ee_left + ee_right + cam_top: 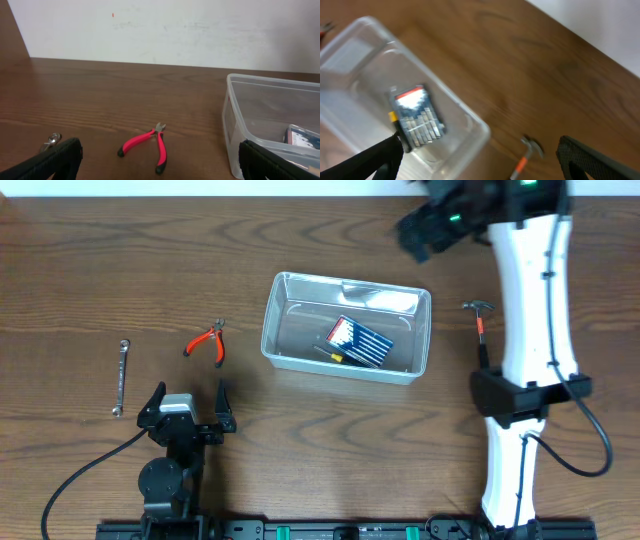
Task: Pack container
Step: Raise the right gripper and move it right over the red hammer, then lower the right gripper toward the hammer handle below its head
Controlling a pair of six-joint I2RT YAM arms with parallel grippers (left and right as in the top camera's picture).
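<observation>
The left end effector (190, 400) hangs low over the desk (80, 260), released, fingers wide. The pliers (207, 342) lie straight ahead of it, so I judge they are its next pick. The container (300, 320) stands ahead to its right and holds a case (358, 342). The right end effector (428, 228), also released, hangs high, and the hammer (480, 315) lies below it.

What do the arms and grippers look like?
Left arm: black and compact, with a silver block on its wrist and a black cable trailing from it. Right arm: white shells, black joints, a thin cable looping beside it, and green lights near the wrist. Left gripper and right gripper: black, blocky fingers. No markings are legible.
</observation>
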